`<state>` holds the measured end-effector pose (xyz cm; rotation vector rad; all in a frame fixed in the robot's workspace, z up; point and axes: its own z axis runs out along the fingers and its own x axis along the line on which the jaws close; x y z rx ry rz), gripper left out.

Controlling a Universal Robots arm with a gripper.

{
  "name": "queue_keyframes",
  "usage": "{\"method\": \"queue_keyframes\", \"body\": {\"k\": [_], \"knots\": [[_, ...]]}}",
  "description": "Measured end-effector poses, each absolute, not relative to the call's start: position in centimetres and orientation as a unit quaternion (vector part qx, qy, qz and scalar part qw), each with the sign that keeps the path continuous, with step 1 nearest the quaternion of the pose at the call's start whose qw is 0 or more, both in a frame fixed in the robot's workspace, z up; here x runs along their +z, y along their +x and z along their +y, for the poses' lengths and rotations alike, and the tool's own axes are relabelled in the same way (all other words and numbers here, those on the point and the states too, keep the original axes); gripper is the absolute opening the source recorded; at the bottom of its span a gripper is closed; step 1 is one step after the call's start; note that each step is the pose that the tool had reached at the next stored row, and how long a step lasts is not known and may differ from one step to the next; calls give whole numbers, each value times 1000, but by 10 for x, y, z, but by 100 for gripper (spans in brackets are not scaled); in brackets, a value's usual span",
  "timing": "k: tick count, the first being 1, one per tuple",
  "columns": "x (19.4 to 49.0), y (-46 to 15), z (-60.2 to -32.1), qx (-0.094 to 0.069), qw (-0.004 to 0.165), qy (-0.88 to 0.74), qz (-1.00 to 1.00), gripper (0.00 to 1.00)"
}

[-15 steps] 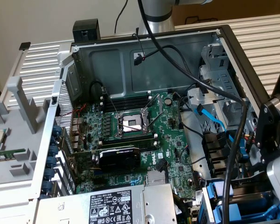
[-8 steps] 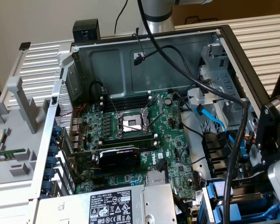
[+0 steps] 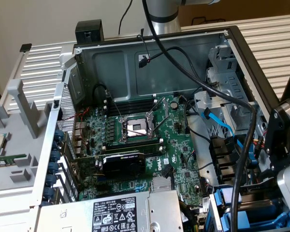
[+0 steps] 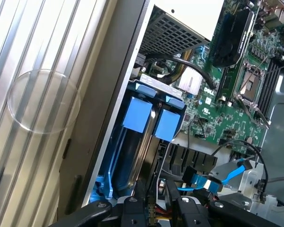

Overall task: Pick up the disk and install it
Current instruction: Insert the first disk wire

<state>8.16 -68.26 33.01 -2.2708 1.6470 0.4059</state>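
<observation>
In the wrist view the disk (image 4: 143,146) is seen edge-on: a silver metal strip with bright blue plastic frame pieces (image 4: 135,116) on either side. It stands in the drive bay at the corner of the open computer case. Its near end is not in the gap between my black fingers (image 4: 132,210); my gripper (image 4: 156,208) is open and not holding it. The label is hidden. In the exterior view, blue plastic (image 3: 221,205) shows in the bay at the lower right, under the arm's wrist (image 3: 282,140).
The silver power-supply box (image 3: 121,215) sits beside the bay. Beyond it lie the green motherboard (image 3: 183,164) and black graphics card (image 3: 123,164). A blue flat cable (image 3: 222,126) and thick black cables (image 3: 246,159) cross near the drive cage. The dark case wall (image 4: 118,94) borders the bay.
</observation>
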Motion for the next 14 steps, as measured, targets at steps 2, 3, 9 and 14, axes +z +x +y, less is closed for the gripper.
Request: {"method": "queue_keyframes", "body": {"k": [2,3,9,14], "knots": [[330,82,-683,142,153,-792,574,31],[330,82,-683,142,153,-792,574,31],[330,82,-683,144,152,-791,575,21],[329,82,-683,146,150,-791,575,21]]}}
